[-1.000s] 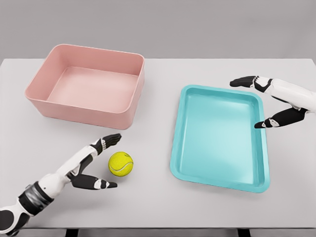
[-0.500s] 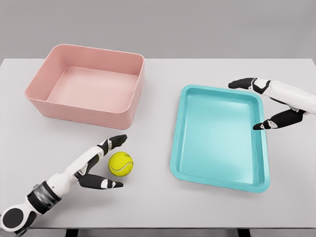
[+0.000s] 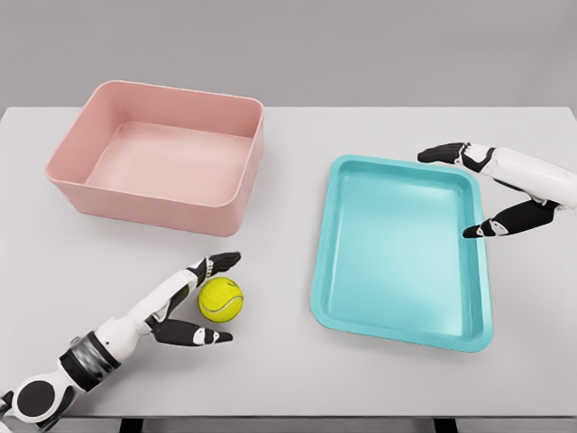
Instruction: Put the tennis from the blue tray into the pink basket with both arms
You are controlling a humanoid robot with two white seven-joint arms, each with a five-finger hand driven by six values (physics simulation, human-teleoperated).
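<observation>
The pink basket point(image 3: 162, 158) sits on the bench point(image 3: 288, 370) towards the far left corner, set back from the left edge and a little in from the far edge, turned slightly askew. Its interior holds nothing. A broad strip of bare bench surface runs between its near wall and the front edge.

In that strip, near the front left corner, the left hand point(image 3: 185, 307) reaches in from the lower left. Its fingers are spread: the upper fingers point(image 3: 221, 262) extend above the tennis ball point(image 3: 221, 299) and the thumb lies below it, so the ball sits inside the open span. Whether any fingertip actually touches the ball cannot be confirmed from this angle; the hand has not closed round it. The ball rests on the bench surface, outside both containers, nearer the front edge than the basket is and left of the tray.

A clear lane of bench separates the ball from the blue tray point(image 3: 401, 320), which lies right of centre, its long side running from far to near. The tray is empty. Its near edge stops short of the bench front.

The right hand point(image 3: 491, 189) enters from the right edge and hangs at the tray's far right corner, fingers spread wide and gripping nothing, the upper fingers over the far rim and the thumb over the right rim.

No lettering or marking is legible on any item.
</observation>
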